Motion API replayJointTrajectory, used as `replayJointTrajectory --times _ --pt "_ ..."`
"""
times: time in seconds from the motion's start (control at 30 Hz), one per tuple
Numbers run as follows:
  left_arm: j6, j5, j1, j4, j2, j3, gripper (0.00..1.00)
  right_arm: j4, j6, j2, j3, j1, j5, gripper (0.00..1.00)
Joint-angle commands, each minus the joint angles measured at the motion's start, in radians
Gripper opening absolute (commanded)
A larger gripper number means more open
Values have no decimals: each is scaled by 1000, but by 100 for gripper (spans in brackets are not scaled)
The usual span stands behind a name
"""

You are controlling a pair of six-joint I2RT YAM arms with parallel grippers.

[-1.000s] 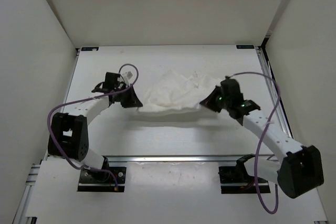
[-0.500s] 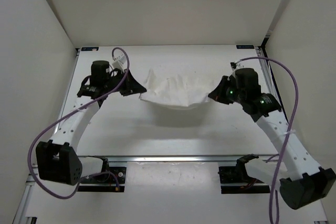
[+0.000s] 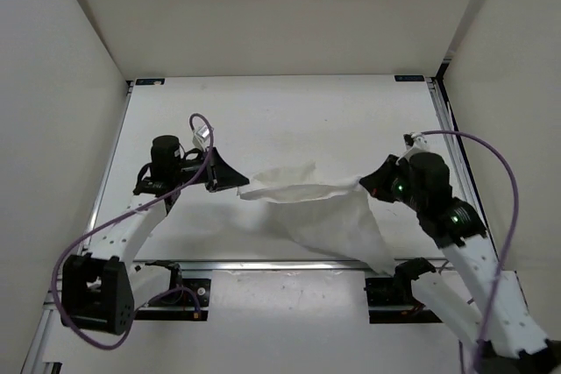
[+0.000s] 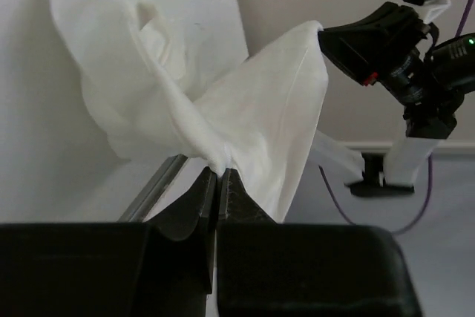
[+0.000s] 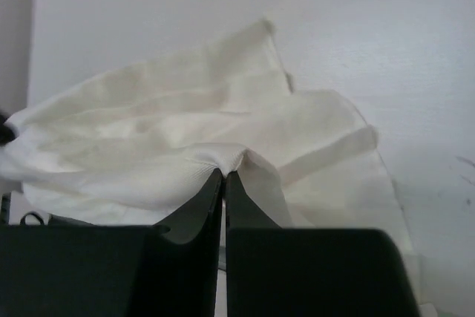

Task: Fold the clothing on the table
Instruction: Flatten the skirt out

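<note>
Nearest the camera in the overhead view, two black base plates (image 3: 171, 295) are bolted at the near edge. The right arm's lower part is cut off by the frame's bottom corner. Just beyond runs a silver aluminium rail (image 3: 263, 263) edging the flat matte white tabletop (image 3: 289, 120).

The thin white fabric garment (image 3: 324, 208) is stretched in the air between both arms, over the near half of the tabletop. Its top edge runs almost level from one grip to the other. A long pointed flap hangs toward the near right, its tip overlapping the rail. Whether that tip touches anything cannot be told.

The left black two-finger pincer (image 3: 238, 185) is clamped on the garment's left corner. The right black pincer (image 3: 364, 183) is clamped on the right corner. Thin purple cables (image 3: 491, 159) loop from both arms.

The left wrist view shows what the overhead one hides: the left pincer (image 4: 219, 176) has its fingers pressed together, with the cloth (image 4: 245, 102) bunched between the tips and billowing upward in soft crinkled folds. The right pincer (image 4: 326, 31) is seen opposite, holding the far corner. The right wrist view shows its own pincer (image 5: 224, 176) pinching a gathered pucker of cloth (image 5: 185, 131), with faint pleat-like creases. The dark pincer bodies block the bottom of both wrist views.

Farthest off, plain white walls (image 3: 280, 6) enclose the tabletop.
</note>
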Motion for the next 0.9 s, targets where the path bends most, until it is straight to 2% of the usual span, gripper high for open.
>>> replayJointTrajectory --times 0.0,0.03,0.07,0.1,0.13,0.2,0.23,0.27,0.3,0.33,0.4,0.43,0.5,0.57,0.63,0.77,0.87 --pt "-65 -68 31 97 70 -10 0 83 -28 138 -115 -405 -347 0" --pt "-13 -118 31 47 125 41 0 156 -25 192 -170 -559 -508 0" --pt "10 -160 27 2 185 76 0 238 -16 223 -204 -618 -595 0" --pt "56 -210 14 -51 219 159 0 267 -21 299 -197 -673 -605 0" --pt "78 -234 -1 -69 292 205 0 293 -48 382 -143 -674 -544 0" --pt "70 -264 -9 -64 476 419 0 256 -167 527 106 -608 -404 0" --pt "54 -266 -7 -67 530 479 0 249 -185 624 177 -588 -393 0" --pt "38 -254 -6 -55 622 617 0 232 -223 668 317 -588 -386 0" --pt "8 -254 8 -50 665 770 0 229 -235 741 380 -585 -383 0" --pt "-30 -246 19 -43 746 838 0 226 -252 804 505 -586 -361 0" --pt "-90 -232 39 -17 870 1098 0 188 -285 890 753 -593 -349 0" --pt "-121 -228 54 34 883 1183 0 182 -289 936 809 -594 -347 0" --pt "-202 -214 91 174 864 1187 0 179 -320 953 937 -588 -326 0" --pt "-258 -171 120 249 827 1155 0 183 -328 935 946 -576 -347 0" --pt "-250 -159 145 284 765 1031 0 215 -324 879 864 -561 -361 0" --pt "-198 -157 191 292 614 781 0 249 -332 751 583 -488 -324 0" --pt "-180 -166 177 304 514 467 0 263 -273 669 352 -482 -384 0"
